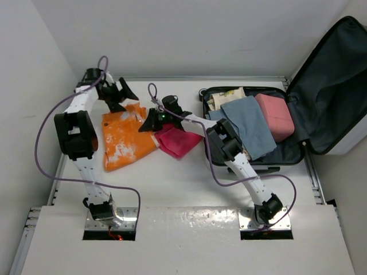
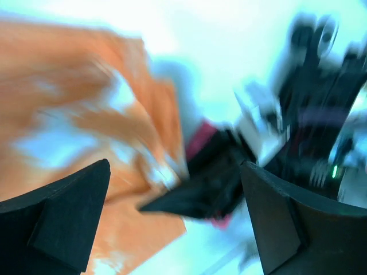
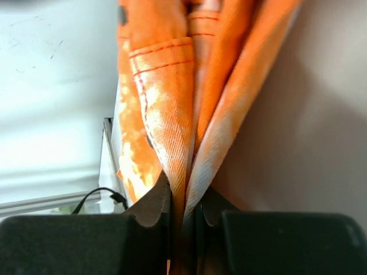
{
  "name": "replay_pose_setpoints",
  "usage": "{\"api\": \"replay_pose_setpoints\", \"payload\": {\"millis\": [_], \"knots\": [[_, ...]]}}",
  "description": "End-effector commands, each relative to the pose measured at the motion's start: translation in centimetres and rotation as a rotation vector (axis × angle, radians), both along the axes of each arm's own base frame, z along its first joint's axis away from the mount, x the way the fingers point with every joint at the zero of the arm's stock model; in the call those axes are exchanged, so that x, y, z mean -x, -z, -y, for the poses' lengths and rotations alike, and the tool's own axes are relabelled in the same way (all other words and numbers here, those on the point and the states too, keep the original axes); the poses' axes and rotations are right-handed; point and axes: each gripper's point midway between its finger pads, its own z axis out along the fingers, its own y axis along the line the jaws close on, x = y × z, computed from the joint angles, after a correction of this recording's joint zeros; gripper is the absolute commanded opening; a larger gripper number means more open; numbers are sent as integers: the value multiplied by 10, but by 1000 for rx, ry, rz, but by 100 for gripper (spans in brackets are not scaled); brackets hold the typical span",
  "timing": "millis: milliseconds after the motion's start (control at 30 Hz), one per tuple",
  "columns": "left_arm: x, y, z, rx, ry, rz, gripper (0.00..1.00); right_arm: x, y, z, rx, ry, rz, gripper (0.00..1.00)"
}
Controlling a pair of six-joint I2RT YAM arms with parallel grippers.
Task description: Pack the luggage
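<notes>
Clamped shut at the bottom of its wrist view, the right gripper (image 3: 184, 192) pinches a fold of orange cloth (image 3: 166, 97), which rises bunched from between its black jaws. The luggage (image 1: 328, 86) lies open at the far right of the table (image 1: 189, 183), its lid leaning up and away to the right with the dark lining showing. Inside the lower half lie a blue cloth (image 1: 248, 123), a pink box (image 1: 276, 114) just right of it, and pale printed things in the far left corner, too small to make out. Just left of the luggage a magenta cloth (image 1: 178, 143) lies on the table, beside the orange cloth, which spreads flat further left. The right gripper meets the orange cloth at its right edge, just above the magenta one. At the cloth's far edge is the left gripper (image 1: 121, 91), its jaws spread wide and holding nothing; its own wrist view is badly blurred.
</notes>
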Motion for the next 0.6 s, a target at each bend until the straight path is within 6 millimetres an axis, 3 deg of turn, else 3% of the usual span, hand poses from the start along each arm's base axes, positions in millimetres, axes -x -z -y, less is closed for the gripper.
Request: {"api": "replay_pose_setpoints", "payload": {"millis": [0,33,133,167,233,267,333,367,400,433,467,500,533,567], "knots": [[-31,-72,-83,-124,-203,203,100,-13,-146,-26,-180,-8,343,0],[-34,-81,-95,-132,-248,221,100,-8,-178,-27,-216,-17,387,0],[-35,-83,-133,-161,-336,234,100,10,-213,-27,-249,-54,439,0],[-35,-90,-138,-166,-346,253,100,13,-219,-24,-251,-59,438,0],[-28,-82,-149,-197,-347,243,100,20,-221,-15,-235,-69,388,0],[-27,-77,-149,-206,-337,242,100,21,-236,-6,-244,-69,392,0],[-20,-74,-148,-228,-313,249,100,19,-240,10,-221,-44,344,0],[-20,-70,-149,-246,-295,258,100,29,-265,26,-231,-34,358,0],[-19,-67,-145,-269,-288,260,100,16,-247,52,-177,7,317,0],[-18,-68,-140,-269,-280,268,100,21,-253,69,-156,25,318,0],[-18,-64,-139,-272,-265,275,100,13,-254,102,-100,64,329,0],[-18,-66,-132,-265,-250,286,100,13,-242,118,-42,68,343,0],[-20,-64,-126,-264,-237,294,100,18,-235,150,42,93,267,0],[-18,-59,-123,-260,-223,286,100,13,-234,179,88,115,301,0]]}}
